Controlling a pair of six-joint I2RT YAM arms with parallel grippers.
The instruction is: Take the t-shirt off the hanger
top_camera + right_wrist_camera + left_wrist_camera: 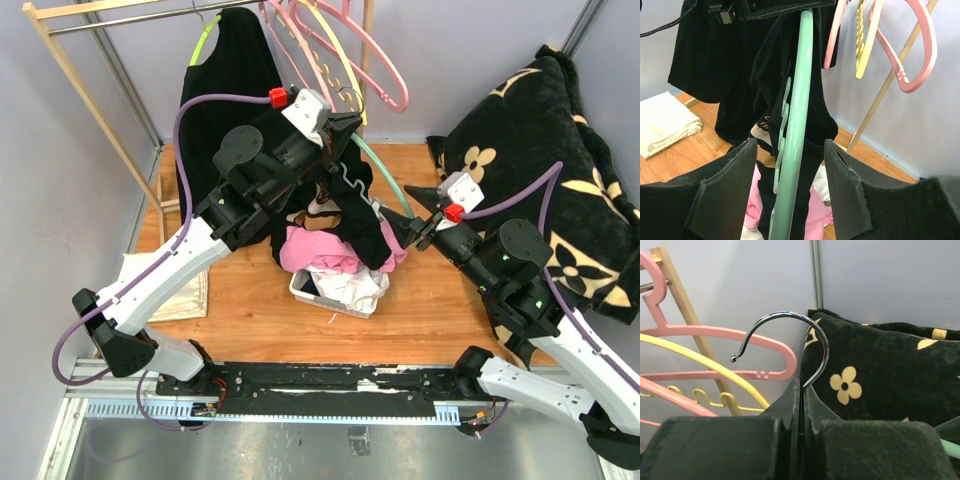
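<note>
A mint green hanger (386, 177) is held up over the floor with a black t-shirt (355, 215) draped from it. My left gripper (338, 124) is shut on the hanger's metal hook (787, 313), which rises from between the pressed fingers of the left gripper (801, 390). From the right, my right gripper (405, 212) reaches in. In the right wrist view the right gripper (790, 145) is open, its two pads on either side of the green hanger (802, 75) with gaps on both sides. The t-shirt (817, 115) hangs behind that bar.
A white basket (303, 289) of pink and white clothes sits below the t-shirt. Pink and yellow hangers (370, 60) and another black garment (225, 80) hang on the wooden rack. A black floral blanket (560, 170) lies at right, a folded cream cloth (185, 290) at left.
</note>
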